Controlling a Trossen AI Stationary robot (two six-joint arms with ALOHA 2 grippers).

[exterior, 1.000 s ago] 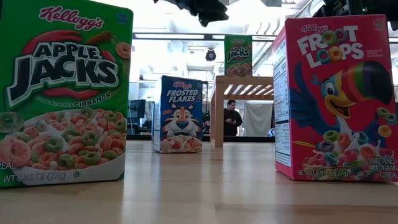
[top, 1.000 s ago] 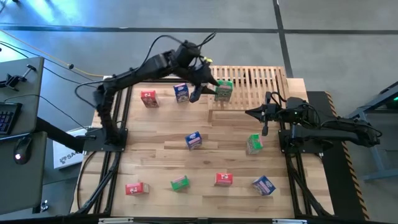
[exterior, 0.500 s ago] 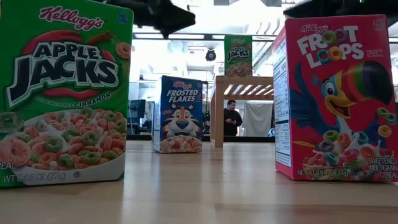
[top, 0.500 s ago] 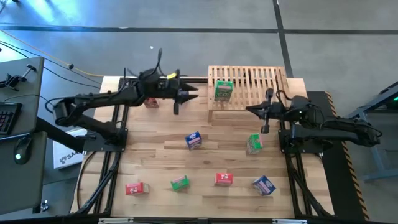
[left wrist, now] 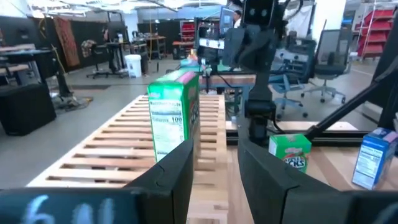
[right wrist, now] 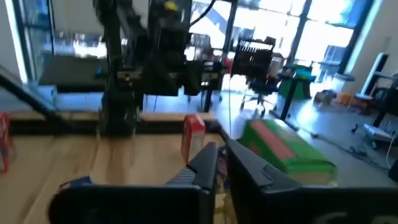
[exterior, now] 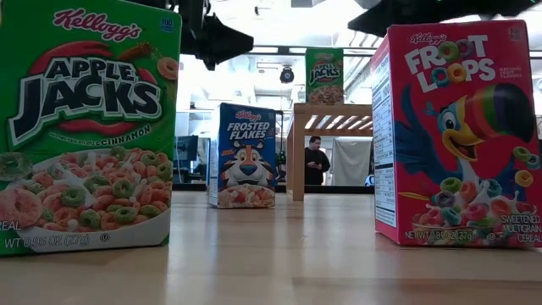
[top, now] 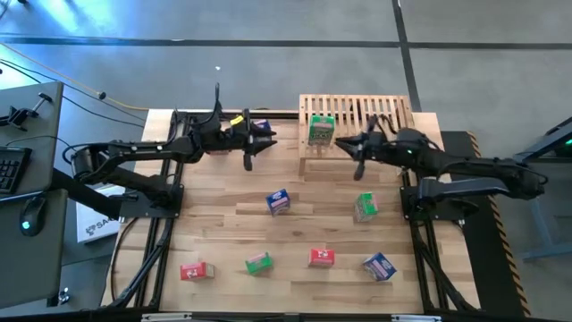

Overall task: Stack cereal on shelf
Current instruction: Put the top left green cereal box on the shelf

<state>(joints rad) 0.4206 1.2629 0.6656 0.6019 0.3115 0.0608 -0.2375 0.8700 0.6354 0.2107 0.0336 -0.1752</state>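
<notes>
One green cereal box (top: 322, 131) stands upright on its bottom on the near left part of the slatted shelf (top: 371, 112); the left wrist view shows the same green box (left wrist: 174, 115) on the shelf slats (left wrist: 118, 162). My left gripper (top: 256, 143) is open and hovers over the table left of the shelf, beside a blue box (top: 262, 127). My right gripper (top: 356, 148) is starting to open, just right of the green box at the shelf's near edge. Several more boxes lie scattered on the table, among them a blue one (top: 279, 202) and a green one (top: 364, 207).
Along the near edge lie a red box (top: 193, 270), a green box (top: 258, 263), a red box (top: 321, 258) and a blue box (top: 380, 266). Most shelf slats right of the green box are bare. A person (exterior: 316, 161) stands in the room beyond the table.
My left gripper has drawn back from the green box on the shelf toward the table's left and sunk lower, the arm now stretched out high over the far left of the table. My right gripper has moved toward the far left, up to the shelf and green box.
</notes>
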